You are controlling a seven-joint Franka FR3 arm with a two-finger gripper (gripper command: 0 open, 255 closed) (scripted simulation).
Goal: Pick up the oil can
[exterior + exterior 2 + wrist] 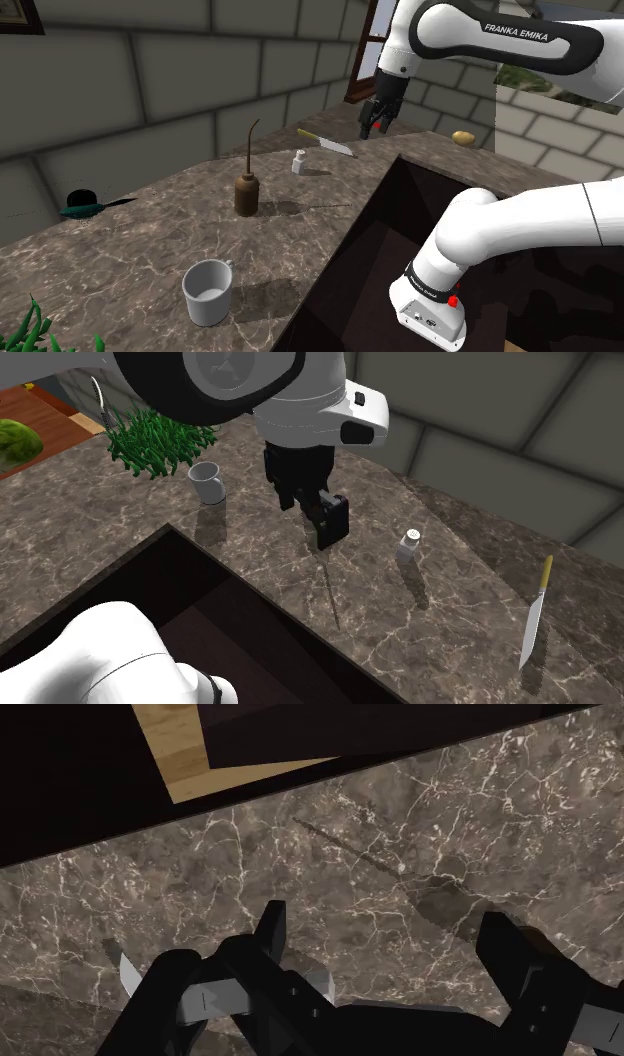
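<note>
1. while the arm hangs over the dark marbled counter [150, 240], the gripper [377, 122] is in the air, clear of the surface, pointing down.
2. in the wrist view its two black fingers [270, 929] stand wide apart, with bare counter between them and nothing clasped.
3. the oil can [247, 192] stands upright on the counter. it has a brown squat body and a long thin spout that rises and curves at the tip.
4. in the shoulder view the can is down and to the left of the gripper, apart from it and untouched.
5. the can sits back from the dark sunken sink [400, 230], and its thin shadow stretches toward the sink's edge.
6. a small white shaker [298, 162] stands near the can, on the wall side.
7. a knife [328, 144] with a yellowish handle lies beyond the shaker.
8. a grey mug [208, 292] stands upright well apart from the can, toward the shoulder view's lower left.
9. in the second exterior view a green plant [150, 440] sits just behind the mug, and the gripper's black body covers the spot where the can stands.
</note>
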